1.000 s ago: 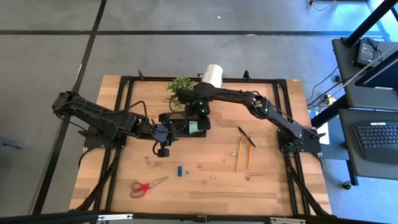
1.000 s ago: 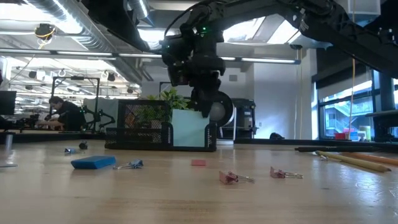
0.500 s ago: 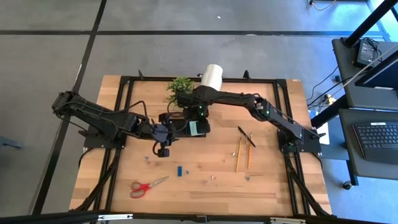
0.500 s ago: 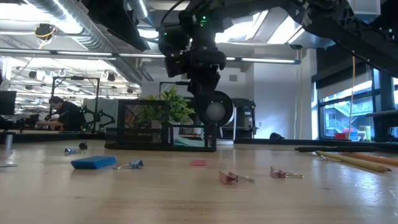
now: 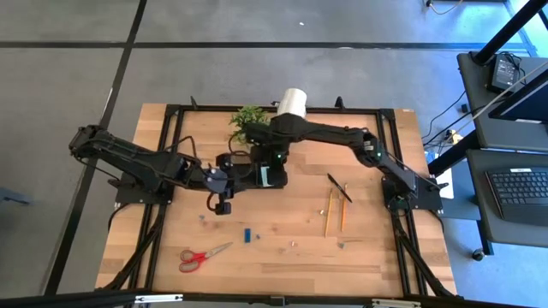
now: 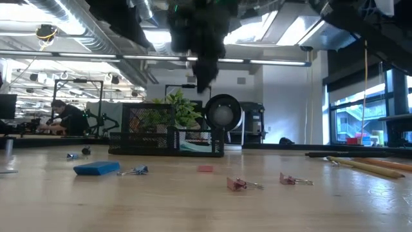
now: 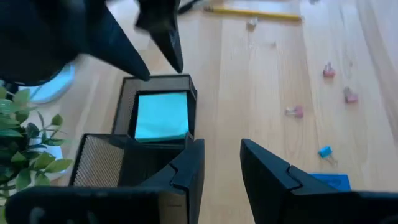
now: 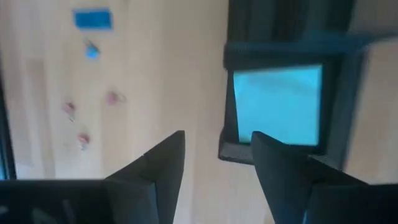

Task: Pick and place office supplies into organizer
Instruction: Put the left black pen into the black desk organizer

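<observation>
- Your left gripper (image 5: pixel 224 204) hangs left of centre, well above the table, just in front of the organizer's near-left end; in its wrist view the fingers (image 7: pixel 186 167) stand apart with bare wood between them, pinching nothing.
- Red-handled scissors (image 5: pixel 202 255) lie flat near the front-left of the table, well apart from both arms.
- Small blue piece (image 5: pixel 247 234) lies on the wood in front of the left gripper, apart from it; in the low view it is the flat blue block (image 6: pixel 96 168) with a clip (image 6: pixel 135 171) just beside it.
- Organizer (image 5: pixel 248 171) stands mid-table, in front of the potted plant (image 5: pixel 248 120); mesh walls, two compartments.
- Pale teal note pad (image 7: pixel 162 116) lies flat inside the organizer's end compartment, the one on the right in the high view.
- Your right gripper (image 5: pixel 272 156) hangs above that compartment, raised clear of it; in its wrist view the fingers (image 8: pixel 163 163) are spread, nothing between them, pad (image 8: pixel 278 104) straight below.
- White lamp (image 5: pixel 294 103) stands behind the organizer at the back edge.
- Pink clips (image 6: pixel 237 183) lie scattered on the front wood.
- Dark pen (image 5: pixel 338 186) and two pencils (image 5: pixel 328 212) lie right of centre, untouched.
</observation>
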